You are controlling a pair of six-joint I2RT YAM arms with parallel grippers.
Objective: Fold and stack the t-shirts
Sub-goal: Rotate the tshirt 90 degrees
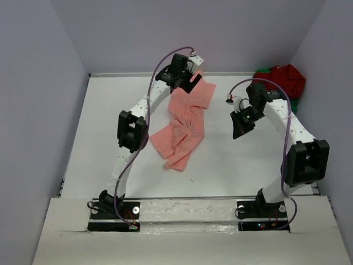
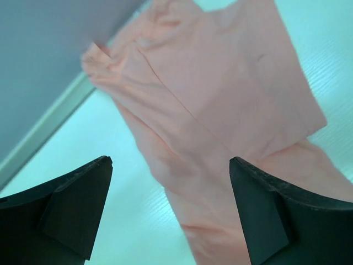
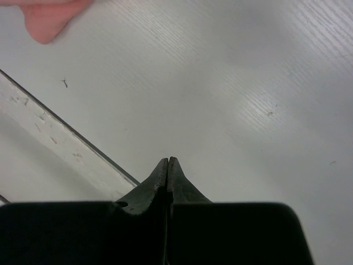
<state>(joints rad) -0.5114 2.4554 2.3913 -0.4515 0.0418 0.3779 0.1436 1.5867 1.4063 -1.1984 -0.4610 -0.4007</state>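
Pale lilac walls [image 1: 220, 33] close in a white tabletop [image 1: 110, 121] on three sides, with two white-and-black arms bolted at its near edge and a purple cable looping along each. The salmon-pink t-shirt [image 1: 185, 124] lies unfolded and rumpled a little left of the tabletop's middle, stretched in a long diagonal from near the back wall down toward the left arm's side, its lower end bunched into loose folds. The left gripper [image 1: 190, 83] is poised over the far end of that shirt, close to the back wall; its wrist camera shows the two dark fingers [image 2: 77, 204] spread wide apart with nothing between them, the pink cloth spread flat on the surface below and the foot of the wall running past at upper left. The right gripper [image 1: 241, 131] hangs over bare tabletop to the right of the salmon-pink shirt and apart from it, its fingers pressed tightly together on nothing; from its own camera only a small corner of pink cloth shows at the top left edge, along with a pale strip crossing the surface at lower left. In the far right corner, the dark red t-shirt [image 1: 287, 77] sits in a crumpled heap on top of the bright green t-shirt [image 1: 261, 72], of which only slivers show at the left and lower right of the pile, both pushed against the right wall and well away from either gripper.
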